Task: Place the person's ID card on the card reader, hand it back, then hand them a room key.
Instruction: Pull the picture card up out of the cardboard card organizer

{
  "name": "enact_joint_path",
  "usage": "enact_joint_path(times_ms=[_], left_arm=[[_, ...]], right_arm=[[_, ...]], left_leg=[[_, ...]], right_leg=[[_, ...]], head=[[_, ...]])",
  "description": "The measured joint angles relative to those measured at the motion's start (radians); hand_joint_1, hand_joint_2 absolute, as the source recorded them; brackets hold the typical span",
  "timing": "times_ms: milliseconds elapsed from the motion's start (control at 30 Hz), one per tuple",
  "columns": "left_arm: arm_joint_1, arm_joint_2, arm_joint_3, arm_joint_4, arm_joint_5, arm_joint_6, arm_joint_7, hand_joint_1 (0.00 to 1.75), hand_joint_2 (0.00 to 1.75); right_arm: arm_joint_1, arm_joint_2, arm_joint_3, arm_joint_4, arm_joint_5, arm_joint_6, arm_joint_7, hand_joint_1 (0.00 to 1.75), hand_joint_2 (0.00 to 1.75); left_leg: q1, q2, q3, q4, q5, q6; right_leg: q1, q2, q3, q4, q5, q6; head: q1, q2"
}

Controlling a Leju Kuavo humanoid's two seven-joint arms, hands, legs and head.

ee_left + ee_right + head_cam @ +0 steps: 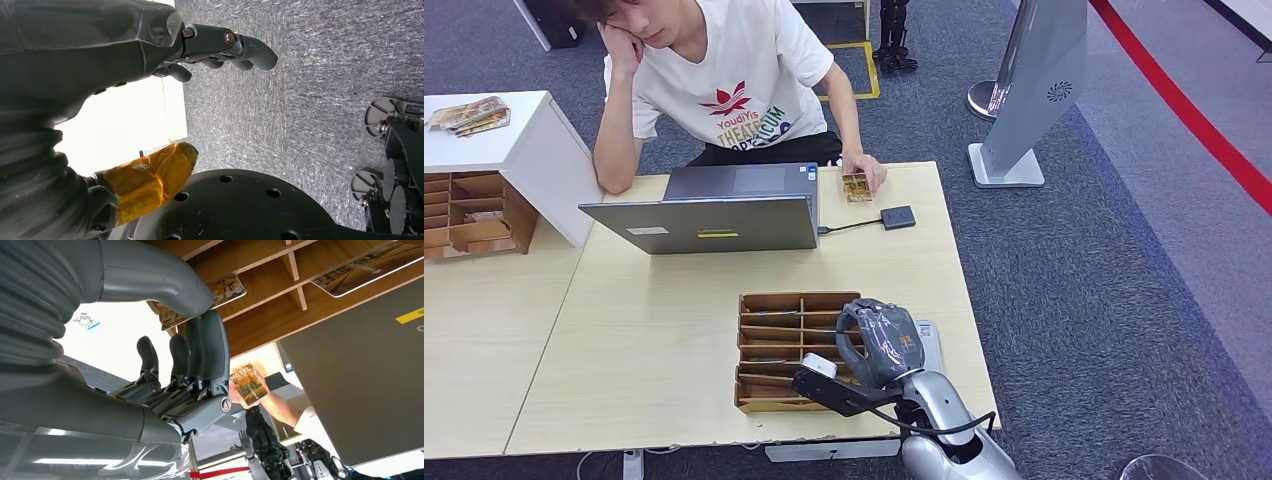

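Observation:
My right hand (879,340) hovers over the right end of the wooden card organiser (769,350) at the table's near edge. In the right wrist view its thumb and fingers (207,335) hold nothing, near a printed room key card (227,290) at a slot of the organiser (280,305). Across the table the person's hand holds another printed card (857,187) (247,384) up off the tabletop. The small black card reader (897,217) lies just right of that card and is wired to the laptop (714,215). My left hand (115,60) hangs over grey carpet, holding nothing, with its fingers apart.
The person sits behind the laptop, leaning on one elbow. Another card (365,265) rests in a neighbouring slot. A white sheet (931,345) lies beside the organiser. A second wooden organiser (469,215) and a white cabinet (524,150) stand at the left. A grey kiosk (1034,90) stands on the floor at the right.

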Motion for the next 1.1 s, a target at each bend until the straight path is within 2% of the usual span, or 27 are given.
enact_joint_path(times_ms=[200,400,700,1100], left_arm=[[0.000,0.000,0.000,0.000,0.000,0.000,0.000,0.00,1.75],[0.000,0.000,0.000,0.000,0.000,0.000,0.000,0.00,1.75],[0.000,0.001,-0.001,0.000,0.000,0.000,-0.001,0.00,1.75],[0.000,0.002,-0.001,0.000,0.000,-0.003,-0.001,0.00,1.75]], right_arm=[[-0.001,0.000,0.000,0.001,-0.001,0.002,0.000,1.23,1.75],[-0.005,0.000,-0.004,0.007,-0.006,0.010,0.000,0.75,1.75],[-0.006,0.001,-0.012,0.020,-0.010,0.018,0.000,0.53,1.75],[-0.007,0.002,-0.015,0.025,-0.012,0.021,0.000,0.49,1.75]], left_leg=[[0.000,0.000,0.000,0.000,0.000,0.000],[0.000,0.000,0.000,0.000,0.000,0.000],[0.000,0.000,0.000,0.000,0.000,0.000],[0.000,0.000,0.000,0.000,0.000,0.000]], right_leg=[[0.000,0.000,0.000,0.000,0.000,0.000],[0.000,0.000,0.000,0.000,0.000,0.000],[0.000,0.000,0.000,0.000,0.000,0.000],[0.000,0.000,0.000,0.000,0.000,0.000]], head=[[0.000,0.000],[0.000,0.000],[0.000,0.000],[0.000,0.000]])
